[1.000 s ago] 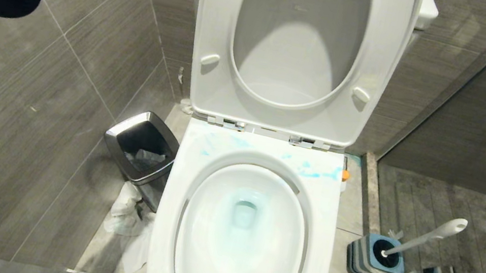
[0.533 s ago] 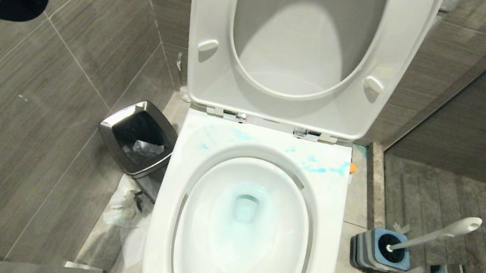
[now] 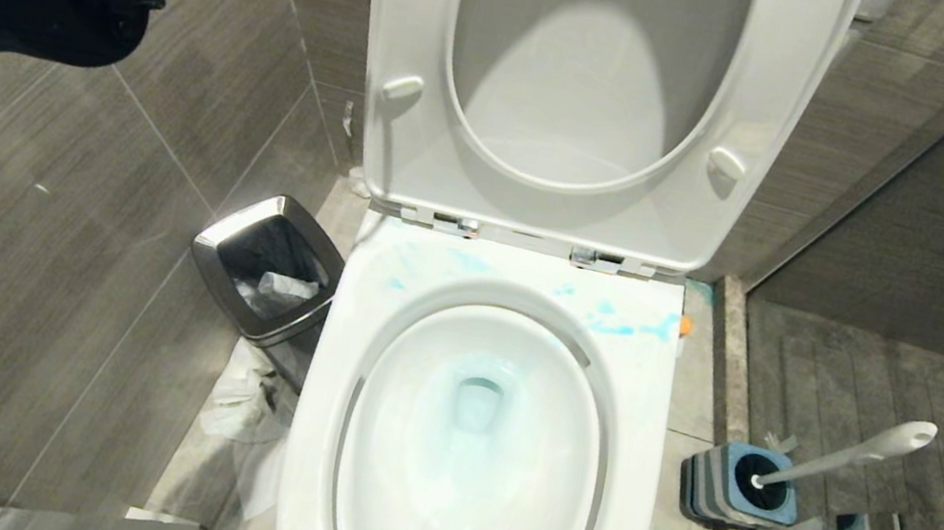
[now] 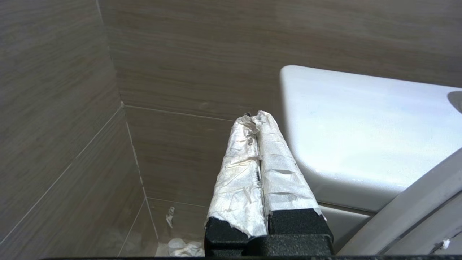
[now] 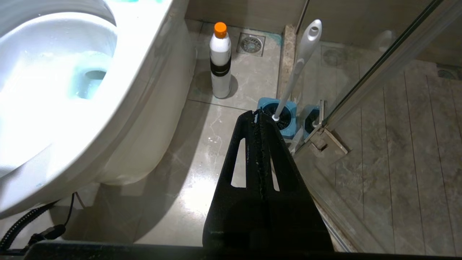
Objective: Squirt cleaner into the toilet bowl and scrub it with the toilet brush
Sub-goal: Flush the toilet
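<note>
White ceramic toilet bowl (image 3: pixel 476 460), seat up, blue-smeared rim. Steel-rimmed waste bin (image 3: pixel 266 277) left of it. Toilet brush (image 3: pixel 836 456) in holder, right. Cleaner (image 5: pixel 221 61) upright between. Left hand (image 4: pixel 258 119) together beside cistern; right hand (image 5: pixel 257 115) together, low.

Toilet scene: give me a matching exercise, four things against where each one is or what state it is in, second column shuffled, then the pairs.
Things:
1. cleaner
2. toilet brush
3. waste bin
4. left gripper

Places or states:
A. shut, fingers wrapped in white paper, up by the cistern
B. upright on the floor beside the toilet bowl
C. leaning in its blue holder by the glass door
D. open-topped, on the bowl's other side

Pairs: 1-B, 2-C, 3-D, 4-A
</note>
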Robot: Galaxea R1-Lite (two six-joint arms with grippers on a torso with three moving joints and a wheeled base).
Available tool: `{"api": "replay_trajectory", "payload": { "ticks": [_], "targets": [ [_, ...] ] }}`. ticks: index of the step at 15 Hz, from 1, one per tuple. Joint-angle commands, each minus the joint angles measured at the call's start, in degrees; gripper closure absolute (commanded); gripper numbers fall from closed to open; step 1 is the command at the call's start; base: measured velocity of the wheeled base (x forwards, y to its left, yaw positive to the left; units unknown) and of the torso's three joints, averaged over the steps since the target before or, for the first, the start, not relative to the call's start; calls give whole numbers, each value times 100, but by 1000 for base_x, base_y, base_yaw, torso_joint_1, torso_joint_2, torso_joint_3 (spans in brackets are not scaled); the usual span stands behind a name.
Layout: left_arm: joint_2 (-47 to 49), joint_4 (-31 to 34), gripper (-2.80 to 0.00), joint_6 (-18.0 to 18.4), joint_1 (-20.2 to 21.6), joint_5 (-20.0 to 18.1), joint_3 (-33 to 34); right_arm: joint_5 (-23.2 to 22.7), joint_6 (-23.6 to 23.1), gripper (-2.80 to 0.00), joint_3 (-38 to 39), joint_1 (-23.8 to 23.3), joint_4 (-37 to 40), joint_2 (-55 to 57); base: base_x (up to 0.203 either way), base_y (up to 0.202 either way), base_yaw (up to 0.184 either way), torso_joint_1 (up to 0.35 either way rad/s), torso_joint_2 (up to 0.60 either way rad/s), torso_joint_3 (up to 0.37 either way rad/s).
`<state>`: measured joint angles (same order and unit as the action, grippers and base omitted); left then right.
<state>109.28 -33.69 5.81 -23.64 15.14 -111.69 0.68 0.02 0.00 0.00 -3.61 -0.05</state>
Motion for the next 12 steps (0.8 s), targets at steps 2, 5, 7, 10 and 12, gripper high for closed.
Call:
{"api": "replay_trajectory", "payload": {
  "ticks": [2,5,7,10,12],
  "targets": [
    [125,-213,0,151,-36,68,-2,2,-2,0,141,0,-8,5,0,0,0,7,0,-92],
    [171,-625,0,547,36,389,-10,2,-2,0,141,0,-8,5,0,0,0,-1,4,-165],
    [155,-646,0,506,87,462,-11,2,-2,0,141,0,-8,5,0,0,0,2,2,-71],
    [152,-639,0,392,90,464,-11,2,-2,0,141,0,-8,5,0,0,0,1,1,-11],
    [164,-646,0,325,52,463,-9,2,-2,0,141,0,-8,5,0,0,0,0,0,0]
  ]
}}
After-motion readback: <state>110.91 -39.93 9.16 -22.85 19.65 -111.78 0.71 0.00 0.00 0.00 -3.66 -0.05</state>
